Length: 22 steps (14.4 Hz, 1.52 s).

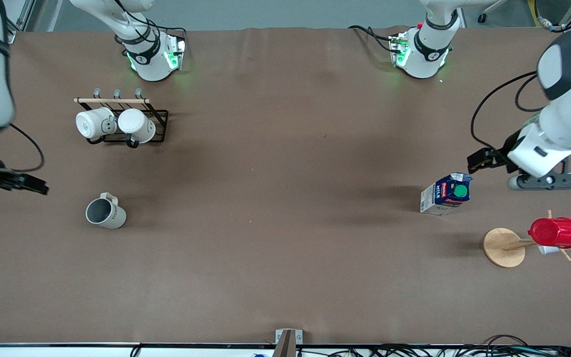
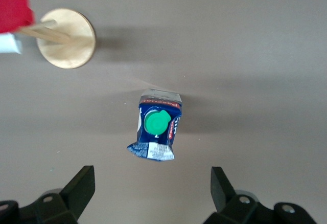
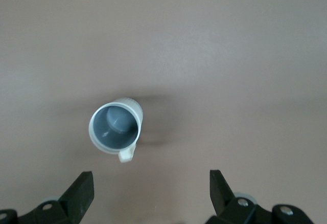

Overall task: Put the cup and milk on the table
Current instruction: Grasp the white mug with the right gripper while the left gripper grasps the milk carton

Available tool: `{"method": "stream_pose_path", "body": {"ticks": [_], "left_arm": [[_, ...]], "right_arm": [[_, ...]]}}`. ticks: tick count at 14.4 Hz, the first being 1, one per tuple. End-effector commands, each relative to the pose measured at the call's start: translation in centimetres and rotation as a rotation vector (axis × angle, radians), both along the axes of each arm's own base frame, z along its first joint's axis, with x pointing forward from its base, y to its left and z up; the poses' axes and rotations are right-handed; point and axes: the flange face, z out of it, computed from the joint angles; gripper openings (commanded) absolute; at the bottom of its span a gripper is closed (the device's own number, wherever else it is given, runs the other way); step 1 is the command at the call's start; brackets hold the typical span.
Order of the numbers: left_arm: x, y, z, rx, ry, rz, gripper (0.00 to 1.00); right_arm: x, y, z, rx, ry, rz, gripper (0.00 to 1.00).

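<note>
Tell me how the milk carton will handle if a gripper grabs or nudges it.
The milk stands upright on the table on a small base, so a push high up would probably tip it. Its crumpled gable top suggests thin card that may dent under a hard squeeze. Flat sides should give the open left gripper a fair hold.

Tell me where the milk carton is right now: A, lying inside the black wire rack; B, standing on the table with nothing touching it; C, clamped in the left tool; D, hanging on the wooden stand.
B: the milk carton stands upright on the table, and in the left wrist view the left tool is open with the carton clear of both fingers.
</note>
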Motion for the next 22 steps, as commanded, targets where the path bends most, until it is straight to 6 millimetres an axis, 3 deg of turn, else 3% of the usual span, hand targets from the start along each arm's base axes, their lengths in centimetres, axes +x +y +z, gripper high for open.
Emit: {"method": "stream_pose_path", "body": {"ticks": [1, 2, 5, 10, 11, 12, 15, 16, 17, 20, 22], "left_arm": [[-1.1, 0.1, -4.2, 0.015, -0.016, -0.019, 1.00], [-1.0, 0.3, -5.6, 0.013, -0.030, -0.021, 1.00], [-0.5, 0.3, -8.7, 0.030, -0.015, -0.039, 1.00], [0.3, -0.1, -11.5, 0.039, -0.021, -0.063, 0.95], [0.2, -0.1, -11.9, 0.039, -0.015, -0.063, 0.90], [0.1, -0.1, -12.1, 0.039, -0.007, -0.064, 0.84], [-0.3, -0.1, -12.4, 0.041, 0.002, -0.065, 0.68], [-0.3, -0.2, -12.6, 0.041, 0.007, -0.067, 0.63], [-0.3, -0.2, -12.7, 0.040, 0.011, -0.066, 0.60], [-0.3, -0.1, -13.0, 0.039, 0.018, -0.064, 0.56], [-0.3, -0.2, -13.1, 0.039, 0.019, -0.066, 0.47]], "right_arm": [[-2.2, 0.4, -6.4, -0.002, -0.057, 0.015, 1.00], [-2.3, 0.8, -8.9, -0.008, -0.061, 0.020, 1.00], [-1.9, 1.4, -13.4, -0.019, -0.069, 0.031, 1.00], [-1.6, 2.6, -16.8, -0.026, -0.071, 0.048, 0.97], [-1.6, 2.7, -17.1, -0.027, -0.071, 0.050, 0.90], [-1.6, 2.7, -17.1, -0.027, -0.071, 0.048, 0.76], [-1.5, 2.8, -17.0, -0.026, -0.073, 0.047, 0.31], [-1.4, 2.7, -16.9, -0.026, -0.075, 0.045, 0.12], [-1.3, 2.7, -16.8, -0.019, -0.077, 0.036, 0.00], [-0.8, 3.4, -16.1, 0.004, -0.074, 0.024, 0.00], [0.5, 4.4, -13.4, 0.032, -0.021, 0.021, 0.00]]}}
